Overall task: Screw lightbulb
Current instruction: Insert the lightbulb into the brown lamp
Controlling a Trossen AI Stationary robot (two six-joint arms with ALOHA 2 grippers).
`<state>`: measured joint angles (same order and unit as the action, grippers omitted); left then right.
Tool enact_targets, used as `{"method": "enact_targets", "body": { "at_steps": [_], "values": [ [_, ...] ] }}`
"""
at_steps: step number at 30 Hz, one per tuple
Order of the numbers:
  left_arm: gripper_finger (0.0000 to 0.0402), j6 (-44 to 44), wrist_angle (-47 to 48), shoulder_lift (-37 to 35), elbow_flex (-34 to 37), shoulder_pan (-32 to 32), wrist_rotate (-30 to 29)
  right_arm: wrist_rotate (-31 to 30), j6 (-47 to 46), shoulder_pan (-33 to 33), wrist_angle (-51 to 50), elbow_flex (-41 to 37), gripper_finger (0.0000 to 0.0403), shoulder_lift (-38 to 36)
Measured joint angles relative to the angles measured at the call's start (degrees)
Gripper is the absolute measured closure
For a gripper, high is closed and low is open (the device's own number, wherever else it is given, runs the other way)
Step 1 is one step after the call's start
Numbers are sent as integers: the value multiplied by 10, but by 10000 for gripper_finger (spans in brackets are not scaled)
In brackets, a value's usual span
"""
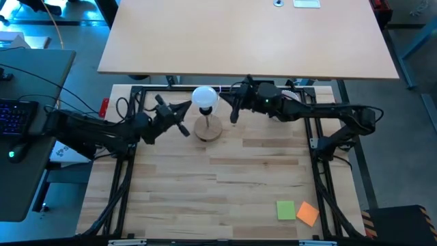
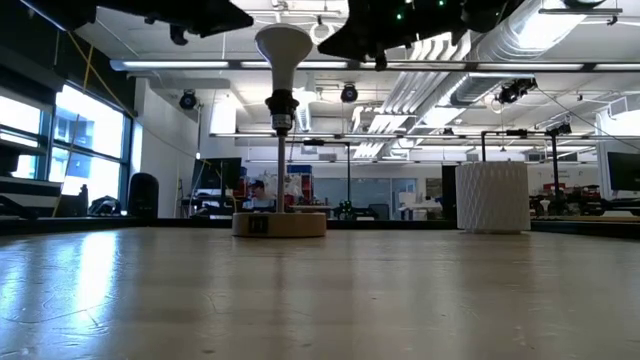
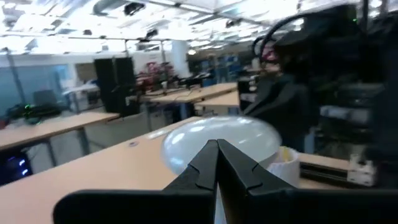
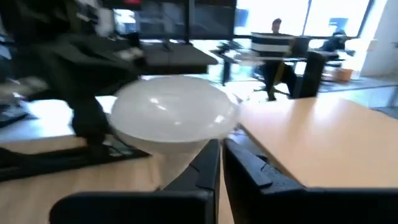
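Bulb seated upright in stand, far edge of table; both pincers closed, empty.

Table (image 1: 259, 184): butcher-block top. Left pincer (image 1: 183, 128) just beside stand (image 1: 208, 128), fingers pressed together, holding nothing. Right pincer (image 1: 234, 117) on the stand's other side, near the bulb (image 1: 205, 97), fingers nearly together, gripping nothing. Bulb sits on the stand's post, globe up. White ribbed cup (image 2: 491, 197) along far edge. Green and orange notes (image 1: 298, 211) at near right corner.

Light wood counter (image 1: 259, 178) carries a round wooden stand (image 1: 208, 128) at the back, green sticky note (image 1: 285, 210) and orange sticky note (image 1: 308, 214) touching near the front corner.
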<state>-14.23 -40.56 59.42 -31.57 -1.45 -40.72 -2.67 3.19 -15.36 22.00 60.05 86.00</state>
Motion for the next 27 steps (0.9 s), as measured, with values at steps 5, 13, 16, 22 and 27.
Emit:
{"method": "enact_targets", "body": {
  "at_steps": [5, 13, 16, 22, 27],
  "values": [
    [401, 20, -4, 22, 0, 24, -14, 63, -15, 1, 18, 0, 387, 0],
    [401, 31, -23, 46, 0, 82, -24, 77, -10, 44, 46, 0, 387, 13],
    [401, 12, -21, 41, 0, 95, -85, 77, 22, 58, 35, 0, 387, 13],
    [401, -39, -17, 5, 0, 56, -113, -29, 48, 49, -25, 0, 387, -9],
    [401, -11, -13, 5, 0, 27, 26, -108, 27, 12, 11, 0, 387, -5]
  ]
}}
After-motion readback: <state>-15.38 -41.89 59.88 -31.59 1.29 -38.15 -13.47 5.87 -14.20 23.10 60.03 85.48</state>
